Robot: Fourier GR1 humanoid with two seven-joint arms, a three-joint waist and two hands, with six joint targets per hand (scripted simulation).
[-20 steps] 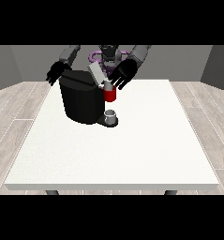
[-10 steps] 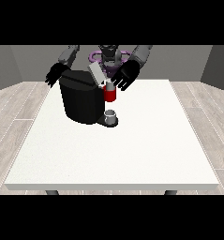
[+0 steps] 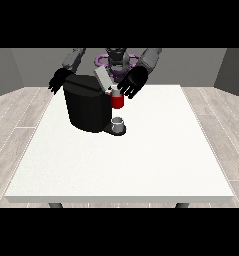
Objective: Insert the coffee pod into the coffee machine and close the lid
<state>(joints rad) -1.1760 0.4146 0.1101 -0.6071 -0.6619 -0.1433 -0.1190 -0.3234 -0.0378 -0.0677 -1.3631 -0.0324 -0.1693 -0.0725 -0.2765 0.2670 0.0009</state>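
While the lid (image 3: 102, 78) stands raised and tilted above the coffee machine (image 3: 87, 102), the coffee pod (image 3: 117, 100) is seen just below and slightly inward of the hand at the view's right (image 3: 132, 82), over the machine's front by a small cup (image 3: 119, 123). That hand is held with fingers spread; whether the pod is touched cannot be told. The pod's long axis appears upright. The hand at the view's left (image 3: 58, 80) is held with fingers apart behind the machine, farther from the pod.
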